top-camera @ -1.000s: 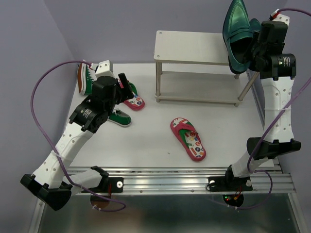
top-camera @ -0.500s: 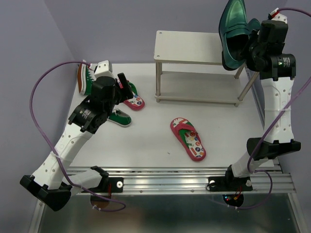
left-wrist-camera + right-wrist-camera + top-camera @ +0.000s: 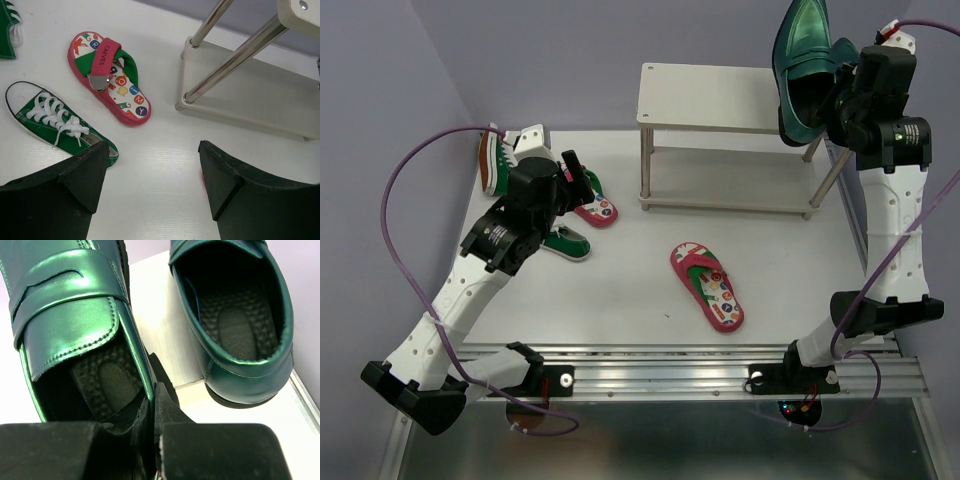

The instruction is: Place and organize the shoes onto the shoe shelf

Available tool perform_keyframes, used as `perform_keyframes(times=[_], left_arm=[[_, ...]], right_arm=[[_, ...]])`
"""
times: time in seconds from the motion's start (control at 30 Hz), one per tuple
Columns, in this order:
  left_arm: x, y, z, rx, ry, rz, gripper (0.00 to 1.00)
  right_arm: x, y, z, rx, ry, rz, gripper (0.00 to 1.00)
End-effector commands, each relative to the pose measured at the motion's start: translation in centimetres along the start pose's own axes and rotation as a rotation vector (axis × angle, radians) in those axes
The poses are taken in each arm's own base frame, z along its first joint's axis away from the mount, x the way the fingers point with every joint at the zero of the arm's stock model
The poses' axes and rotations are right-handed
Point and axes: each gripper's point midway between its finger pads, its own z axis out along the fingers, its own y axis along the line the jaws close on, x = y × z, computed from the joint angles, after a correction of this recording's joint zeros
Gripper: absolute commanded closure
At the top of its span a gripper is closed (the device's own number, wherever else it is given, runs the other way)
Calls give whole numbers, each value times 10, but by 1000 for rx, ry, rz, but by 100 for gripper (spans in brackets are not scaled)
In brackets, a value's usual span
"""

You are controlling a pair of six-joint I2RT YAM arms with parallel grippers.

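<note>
Above the right end of the shelf (image 3: 710,95), the right pincer (image 3: 152,407) is clamping a loafer (image 3: 802,55) by its rim, toe pointing up; its mate (image 3: 235,325) is lying just beside it on the shelf. The left pincer (image 3: 152,170) is hovering, jaws apart.

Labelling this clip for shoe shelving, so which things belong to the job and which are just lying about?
Job: shoe shelf, teal loafer in right gripper, second loafer on shelf top, centre flip-flop, left flip-flop, near sneaker, far sneaker.
Just there: purple cable, metal rail.
</note>
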Motion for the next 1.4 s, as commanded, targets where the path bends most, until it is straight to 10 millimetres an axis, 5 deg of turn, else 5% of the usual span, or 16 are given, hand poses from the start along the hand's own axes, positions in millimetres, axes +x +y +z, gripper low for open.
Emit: perform_keyframes(times=[0.0, 0.43, 0.77, 0.87, 0.97, 1.23, 1.37], left_arm=[[-14, -1, -8, 19, -50, -28, 17], [-14, -4, -8, 33, -50, -27, 17], [-16, -6, -9, 45, -52, -31, 17], [-15, -8, -9, 51, -51, -32, 17], [-15, -9, -8, 56, -50, -33, 17], [-4, -5, 5, 42, -1, -11, 15], [9, 24, 28, -71, 71, 2, 15]], right_arm=[[-61, 7, -24, -41, -229, 99, 99], [-47, -11, -10, 45, -207, 68, 98], [-66, 10, -25, -69, -238, 65, 27], [-69, 20, -30, -127, -241, 51, 11], [-72, 25, -36, -166, -248, 33, 5], [-83, 55, -90, -410, -289, -26, 0], [-57, 95, -140, -744, -222, -146, 0]])
